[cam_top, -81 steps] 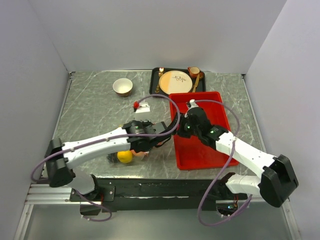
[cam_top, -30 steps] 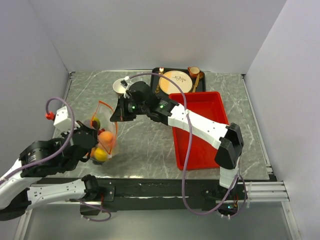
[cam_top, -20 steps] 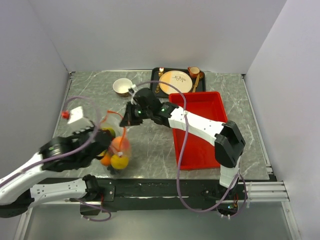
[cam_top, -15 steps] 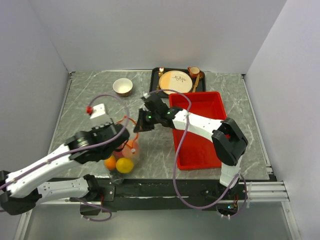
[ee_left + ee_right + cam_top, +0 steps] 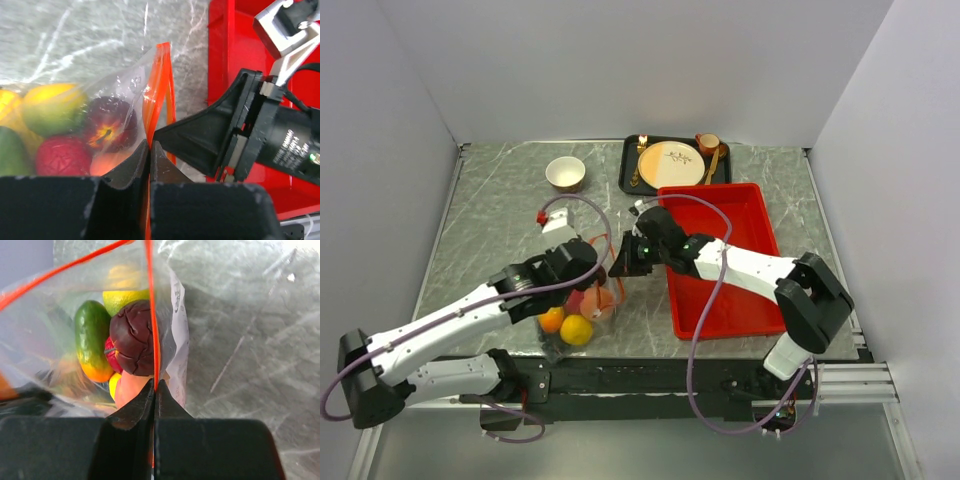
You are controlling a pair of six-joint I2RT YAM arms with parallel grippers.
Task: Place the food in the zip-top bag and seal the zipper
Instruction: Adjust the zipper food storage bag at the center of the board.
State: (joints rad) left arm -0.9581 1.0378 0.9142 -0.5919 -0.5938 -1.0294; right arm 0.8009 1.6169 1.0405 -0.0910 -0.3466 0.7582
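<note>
The clear zip-top bag [image 5: 582, 300] hangs near the table's front edge, just left of the red tray. Inside it is the food: a dark plum [image 5: 132, 337], a green-orange mango [image 5: 92, 340], a lemon [image 5: 122, 300], a peach [image 5: 131, 390] and a red fruit [image 5: 62, 155]. My left gripper [image 5: 149, 146] is shut on the orange-red zipper [image 5: 162, 75] strip. My right gripper [image 5: 154, 384] is shut on the same zipper [image 5: 150, 300] strip from the other side. The two grippers face each other closely in the top view, left gripper [image 5: 598, 283] and right gripper [image 5: 617, 266]. No slider tab shows.
The red tray [image 5: 740, 215] lies right of the bag, under the right arm. Behind it a black tray [image 5: 630, 178] holds a cream plate [image 5: 672, 163], cutlery and a cup. A small bowl [image 5: 565, 173] stands at the back left.
Both arms have carried the bag from the table's left side rightward to beside the red tray. Each gripper has closed on the strip.
</note>
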